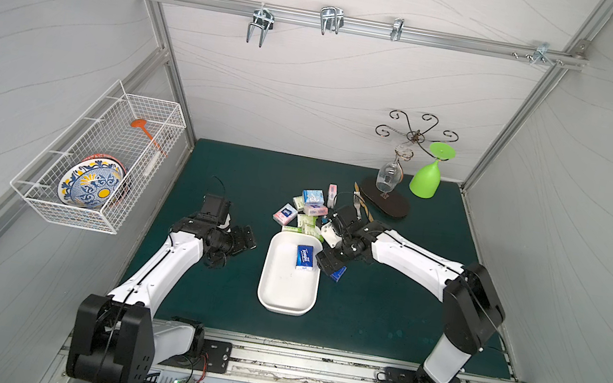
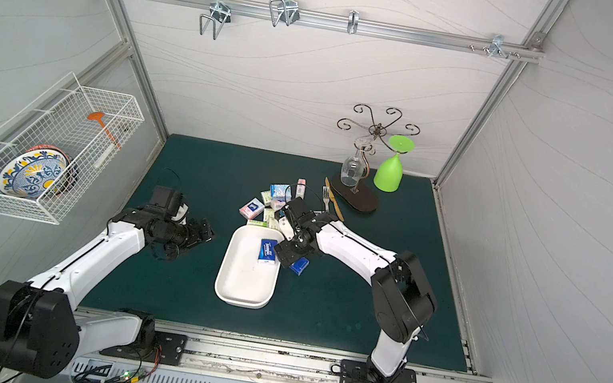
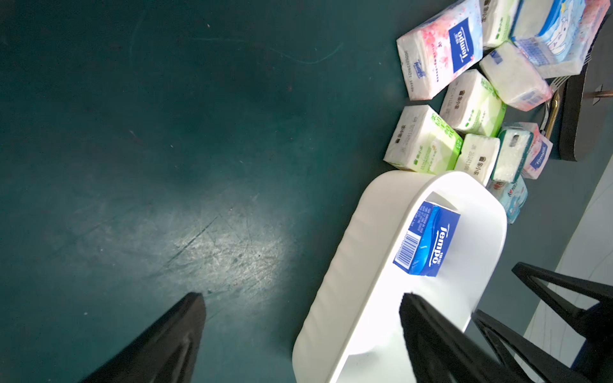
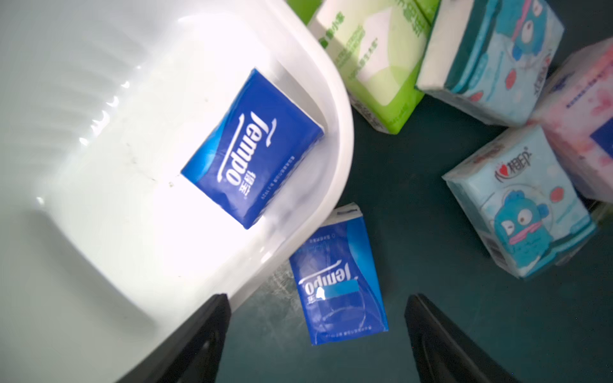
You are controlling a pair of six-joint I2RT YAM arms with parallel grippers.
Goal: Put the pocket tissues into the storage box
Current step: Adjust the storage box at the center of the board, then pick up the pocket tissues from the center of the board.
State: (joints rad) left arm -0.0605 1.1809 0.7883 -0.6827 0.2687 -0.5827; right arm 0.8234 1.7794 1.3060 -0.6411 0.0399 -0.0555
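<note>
Pocket tissues [image 1: 308, 209] heaped by storage box [image 1: 278, 299]; one blue pack [image 1: 305, 257] inside, second blue pack [image 4: 338, 275] on mat [image 1: 240, 173] beside it. Right gripper [image 4: 317, 298] wide, empty; left gripper [image 3: 300, 295] wide, empty.

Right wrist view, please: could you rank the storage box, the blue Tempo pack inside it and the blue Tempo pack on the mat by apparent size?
1. storage box, by far the largest.
2. Tempo pack in the box and Tempo pack on the mat: nearly alike, so left unranked.

light: bright, even | glare: storage box [image 4: 132, 232] floor blown out | blur: wrist views soft | edges: top views straight
</note>
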